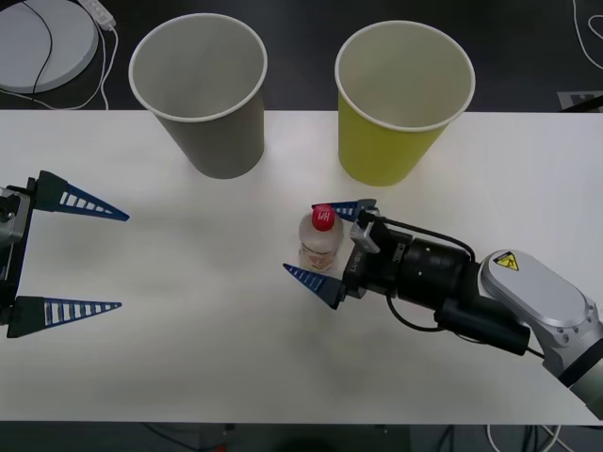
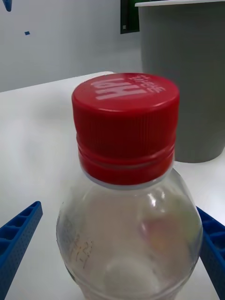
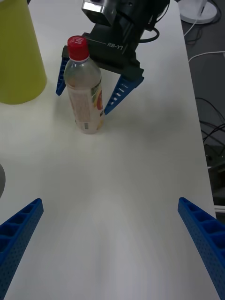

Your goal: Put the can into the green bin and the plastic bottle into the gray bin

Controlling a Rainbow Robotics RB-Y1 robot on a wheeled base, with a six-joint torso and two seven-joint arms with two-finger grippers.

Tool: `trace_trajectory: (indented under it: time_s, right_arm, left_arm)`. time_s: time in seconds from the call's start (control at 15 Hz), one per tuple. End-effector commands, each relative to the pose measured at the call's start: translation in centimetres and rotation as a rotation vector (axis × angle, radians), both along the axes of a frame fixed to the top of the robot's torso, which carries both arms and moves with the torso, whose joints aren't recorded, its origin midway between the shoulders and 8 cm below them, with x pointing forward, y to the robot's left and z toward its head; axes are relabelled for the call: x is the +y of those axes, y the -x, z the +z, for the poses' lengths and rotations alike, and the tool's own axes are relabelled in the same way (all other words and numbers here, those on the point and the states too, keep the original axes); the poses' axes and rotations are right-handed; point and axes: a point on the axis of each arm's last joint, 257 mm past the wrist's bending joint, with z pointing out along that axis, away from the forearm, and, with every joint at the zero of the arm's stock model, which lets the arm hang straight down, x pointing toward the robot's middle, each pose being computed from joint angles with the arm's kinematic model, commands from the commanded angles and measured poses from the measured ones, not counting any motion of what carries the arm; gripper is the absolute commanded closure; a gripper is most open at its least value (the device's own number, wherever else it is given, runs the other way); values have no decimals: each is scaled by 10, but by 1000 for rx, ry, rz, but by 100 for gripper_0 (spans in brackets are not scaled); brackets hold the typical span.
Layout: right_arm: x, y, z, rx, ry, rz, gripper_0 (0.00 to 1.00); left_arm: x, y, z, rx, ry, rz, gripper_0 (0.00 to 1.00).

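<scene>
The plastic bottle stands upright on the white table, clear with a red cap. My right gripper is open around it, one blue finger on each side, with a small gap at each finger. The left wrist view shows the bottle between those fingers. The gray bin stands at the back, left of the green bin; both are upright and look empty. My left gripper hangs open over the table's left side, holding nothing. The can is out of view.
A white round device with cables lies beyond the table's far left corner. Bare table stretches between the two grippers. Cables run on the floor past the table edge.
</scene>
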Motion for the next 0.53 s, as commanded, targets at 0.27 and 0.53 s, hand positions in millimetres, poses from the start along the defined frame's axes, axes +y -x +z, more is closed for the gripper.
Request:
trace_trajectory:
  time_s: [0.27, 0.53]
  right_arm:
    - [8, 1, -2, 1, -2, -3, 0]
    - [10, 1, -3, -2, 1, -3, 62]
  left_arm:
    - [0, 0, 0, 0, 0, 0, 0]
    - [0, 0, 0, 0, 0, 0, 0]
